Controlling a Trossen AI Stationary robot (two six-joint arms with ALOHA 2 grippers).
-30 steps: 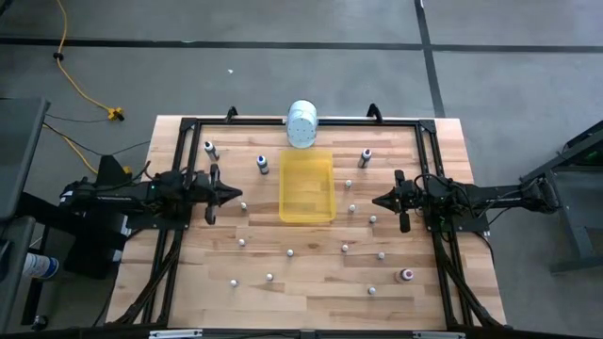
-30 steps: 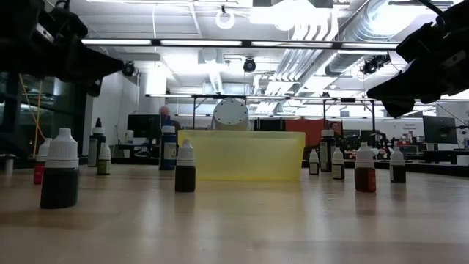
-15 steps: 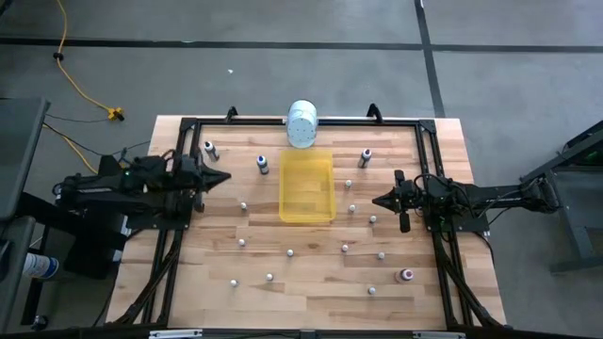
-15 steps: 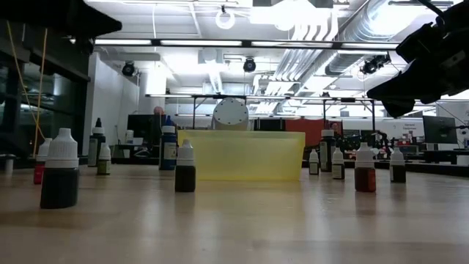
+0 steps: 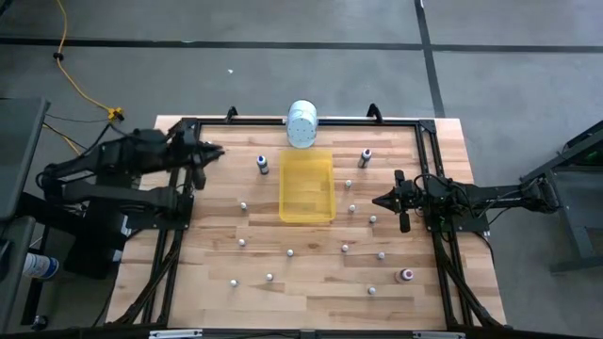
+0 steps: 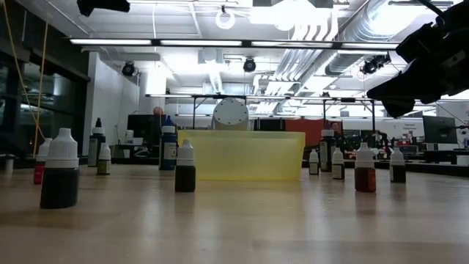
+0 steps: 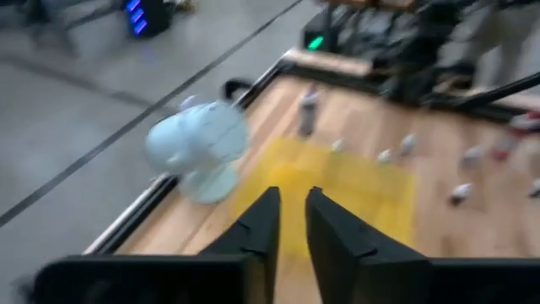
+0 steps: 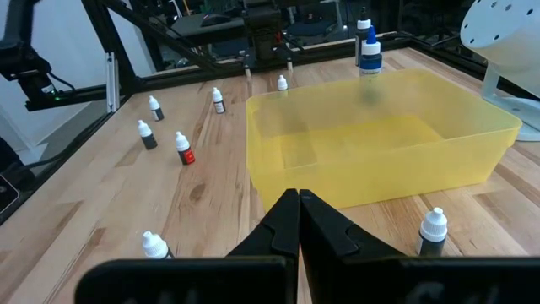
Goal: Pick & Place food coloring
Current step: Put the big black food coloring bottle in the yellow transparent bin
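No text, label, brand or number can be read on anything here.

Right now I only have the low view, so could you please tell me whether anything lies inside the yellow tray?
Observer: No, the yellow tray is empty; the food coloring bottles I can see all stand outside it on the table.
Operator: Thank you. Where is the left gripper?
Observer: The left gripper hangs over the table's far left part, left of the dark blue bottle, with a narrow gap between its fingers.
Operator: And the right one?
Observer: The right gripper is just right of the tray, fingers closed on nothing.
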